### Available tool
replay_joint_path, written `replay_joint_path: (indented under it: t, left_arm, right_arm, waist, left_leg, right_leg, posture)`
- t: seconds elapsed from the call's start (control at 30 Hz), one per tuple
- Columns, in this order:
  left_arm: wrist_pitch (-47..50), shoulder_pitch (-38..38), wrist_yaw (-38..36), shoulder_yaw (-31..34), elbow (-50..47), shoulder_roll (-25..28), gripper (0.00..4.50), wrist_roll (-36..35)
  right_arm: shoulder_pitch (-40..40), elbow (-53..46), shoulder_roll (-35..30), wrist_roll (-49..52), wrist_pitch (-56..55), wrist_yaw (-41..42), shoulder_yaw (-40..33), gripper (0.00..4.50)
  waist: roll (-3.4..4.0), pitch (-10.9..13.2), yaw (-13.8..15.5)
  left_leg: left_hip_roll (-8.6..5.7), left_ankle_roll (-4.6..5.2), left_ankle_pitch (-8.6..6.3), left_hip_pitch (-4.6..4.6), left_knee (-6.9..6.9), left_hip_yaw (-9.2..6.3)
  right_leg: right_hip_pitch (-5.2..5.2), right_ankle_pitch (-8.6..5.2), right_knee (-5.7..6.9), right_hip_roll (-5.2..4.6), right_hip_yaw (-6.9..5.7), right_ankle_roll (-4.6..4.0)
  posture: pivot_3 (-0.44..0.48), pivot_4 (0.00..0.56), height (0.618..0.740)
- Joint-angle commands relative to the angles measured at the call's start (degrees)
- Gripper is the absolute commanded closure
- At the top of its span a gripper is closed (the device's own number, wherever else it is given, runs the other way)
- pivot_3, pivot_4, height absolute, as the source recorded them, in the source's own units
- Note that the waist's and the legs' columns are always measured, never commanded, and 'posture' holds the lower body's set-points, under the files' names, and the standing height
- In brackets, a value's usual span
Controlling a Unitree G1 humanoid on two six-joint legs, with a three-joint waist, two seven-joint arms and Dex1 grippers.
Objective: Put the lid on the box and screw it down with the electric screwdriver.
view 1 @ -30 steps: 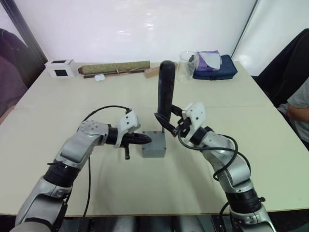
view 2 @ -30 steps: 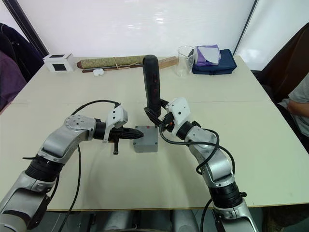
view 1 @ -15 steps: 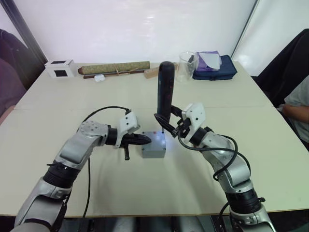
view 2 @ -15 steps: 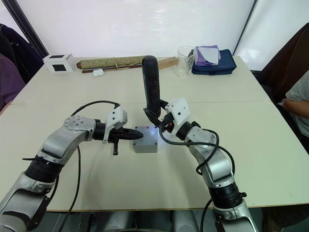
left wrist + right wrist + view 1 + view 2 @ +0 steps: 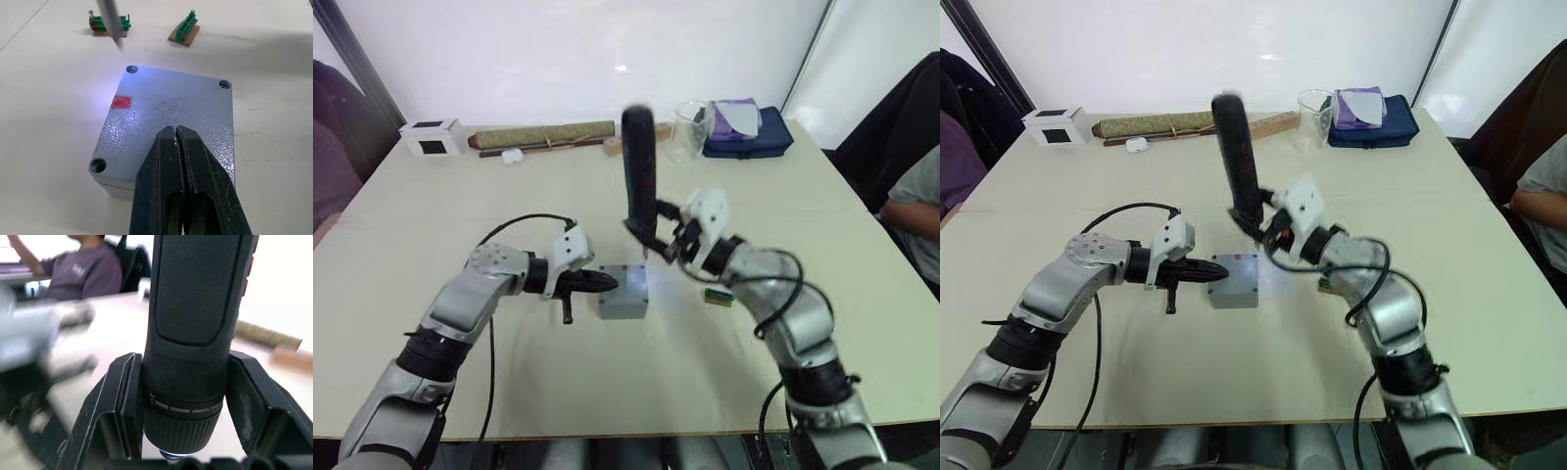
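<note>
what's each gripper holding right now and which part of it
The right gripper clamps the electric screwdriver near its bit end. The left gripper holds nothing, jaws shut over the lid.

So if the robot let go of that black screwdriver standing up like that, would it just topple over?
Probably. The screwdriver is tall and thick, held in the air with a thin bit below, so it looks top-heavy. The right gripper holds it near the lower end only. Its round body would likely roll on the table. It looks stiff, and its textured grip seems unlikely to slip.

Square grey metal box [image 5: 625, 292] mid-table w/ thin flat grey lid [image 5: 171, 122] on top; small green-brown bit holders [image 5: 184, 34] just right.
</note>
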Motion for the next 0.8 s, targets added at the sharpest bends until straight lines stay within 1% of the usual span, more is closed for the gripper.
replay_joint_path:
  t: [0.03,0.1,0.13,0.17,0.2,0.23,0.27,0.3,0.37,0.4,0.47,0.53,0.6,0.7,0.8]
  left_arm:
    - [3.16,0.39,1.66,2.4,2.56,-1.61,4.5,-2.17]
    - [5.42,-0.08,2.48,5.4,1.33,-2.87,4.5,-5.43]
    - [7.02,-0.46,2.86,7.09,0.39,-3.28,4.5,-7.5]
    - [8.59,-0.86,3.06,8.72,-0.72,-3.42,4.5,-9.5]
    - [10.07,-1.16,3.25,9.74,-2.01,-3.19,4.5,-10.9]
    - [10.94,-1.31,3.01,10.39,-3.31,-2.63,4.5,-11.94]
    - [11.56,-1.29,2.52,10.75,-4.79,-1.93,4.5,-12.78]
    - [12.19,-1.19,1.82,10.83,-6.84,-0.99,4.5,-13.6]
    - [13.05,-1.04,0.53,10.28,-11.06,0.72,4.5,-14.87]
    - [13.61,-1.0,0.13,10.01,-12.96,1.3,4.5,-15.71]
    - [14.3,-1.1,0.16,9.27,-15.87,1.77,4.5,-16.83]
    - [14.85,-1.26,0.31,8.55,-17.89,1.91,4.5,-17.64]
    - [14.42,-1.4,0.5,7.25,-19.06,1.98,4.5,-17.21]
    - [14.3,-1.33,1.95,5.76,-19.87,1.17,4.5,-16.56]
    - [14.14,-0.68,2.56,5.09,-20.6,1.48,4.5,-16.37]
  right_arm:
    - [-13.28,-3.49,-1.44,13.27,9.12,-5.38,-12.73,2.43]
    - [-18.88,-0.56,-4.12,19.94,18.11,-8.66,-17.98,2.43]
    - [-21.88,1.99,-6.15,24.26,24.69,-10.33,-20.75,2.43]
    - [-24.87,5.45,-9.43,26.95,33.94,-11.19,-22.94,2.43]
    - [-26.72,8.5,-12.85,28.1,40.51,-11.41,-24.31,2.43]
    - [-27.45,11.0,-15.59,27.96,43.87,-11.86,-25.29,2.43]
    - [-27.41,13.36,-18.54,27.06,46.6,-11.86,-25.38,2.43]
    - [-26.27,15.62,-22.71,25.83,49.87,-11.02,-23.89,2.43]
    - [-21.24,17.98,-31.29,24.43,54.86,-7.36,-19.19,2.43]
    - [-18.65,19.44,-34.42,24.26,57.07,-5.85,-17.6,2.43]
    - [-14.17,23.13,-38.64,24.46,59.33,-3.78,-15.6,2.43]
    - [-10.26,26.33,-41.03,25.18,59.78,-1.67,-14.44,2.43]
    - [-6.01,27.02,-43.04,23.26,58.08,0.98,-12.06,2.43]
    - [-1.98,30.7,-44.41,19.04,53.32,3.06,-8.11,2.43]
    - [-1.1,32.61,-44.94,16.7,50.66,5.58,-5.69,2.43]
  waist:
    - [0.16,0.13,-0.02]
    - [0.1,0.24,0.07]
    - [0.1,0.26,0.11]
    - [0.08,0.27,0.09]
    - [0.12,0.34,0.02]
    - [0.16,0.4,0.03]
    - [0.02,0.42,0.08]
    - [0.0,0.43,0.14]
    - [0.08,0.48,0.35]
    - [0.06,0.49,0.57]
    - [0.14,0.54,0.56]
    - [0.31,0.67,-0.01]
    - [0.52,0.89,-0.4]
    - [0.63,0.99,-0.41]
    - [0.62,1.0,-0.42]
  left_leg:
    - [0.0,0.0,0.0,0.0,-0.06,-0.01]
    - [0.01,0.0,0.0,-0.12,-0.1,-0.01]
    - [0.02,0.0,0.0,-0.14,-0.09,-0.04]
    - [0.05,0.0,0.0,-0.21,-0.1,-0.05]
    - [0.02,0.0,0.0,-0.25,-0.06,-0.04]
    - [0.09,0.01,0.0,-0.34,-0.06,-0.06]
    - [0.07,0.01,0.0,-0.5,-0.04,-0.06]
    - [0.06,0.01,0.0,-0.58,0.01,-0.02]
    - [-0.02,0.01,0.0,-0.84,0.03,0.03]
    - [-0.05,0.01,0.0,-0.92,0.03,0.03]
    - [-0.11,0.09,-0.05,-1.02,0.02,0.09]
    - [-0.2,0.22,-0.12,-1.06,0.0,0.26]
    - [-0.27,0.26,-0.15,-1.1,0.01,0.37]
    - [-0.18,0.27,-0.14,-1.06,0.04,0.43]
    - [-0.03,0.26,-0.14,-1.01,0.06,0.36]
  right_leg:
    - [-0.03,0.06,0.02,0.0,0.0,0.11]
    - [-0.15,0.08,0.01,-0.01,-0.01,0.13]
    - [-0.13,0.07,0.02,0.0,-0.07,0.13]
    - [-0.18,0.07,0.01,-0.02,-0.07,0.13]
    - [-0.19,0.07,0.0,-0.02,-0.1,0.12]
    - [-0.27,0.08,0.0,-0.08,-0.09,0.11]
    - [-0.41,0.07,-0.01,-0.15,-0.05,0.09]
    - [-0.39,0.0,-0.08,-0.13,-0.12,-0.05]
    - [-0.58,-0.03,-0.13,-0.22,-0.13,-0.11]
    - [-0.65,-0.03,-0.13,-0.25,-0.13,-0.11]
    - [-0.69,-0.01,-0.22,-0.29,-0.14,-0.03]
    - [-0.77,0.06,-0.29,-0.34,-0.03,0.14]
    - [-0.93,0.08,-0.24,-0.34,0.08,0.19]
    - [-1.03,0.08,-0.06,-0.12,0.12,0.21]
    - [-1.03,0.08,0.0,0.13,0.1,0.19]
  posture:
    - [0.0,0.15,0.74]
    - [0.0,0.15,0.74]
    - [0.0,0.15,0.74]
    - [0.0,0.15,0.74]
    - [0.0,0.15,0.74]
    - [0.0,0.15,0.74]
    - [0.0,0.15,0.74]
    - [0.0,0.15,0.74]
    - [0.0,0.15,0.74]
    - [0.0,0.15,0.74]
    - [0.0,0.15,0.74]
    - [0.0,0.15,0.74]
    - [0.0,0.15,0.74]
    - [0.0,0.15,0.74]
    - [0.0,0.15,0.74]
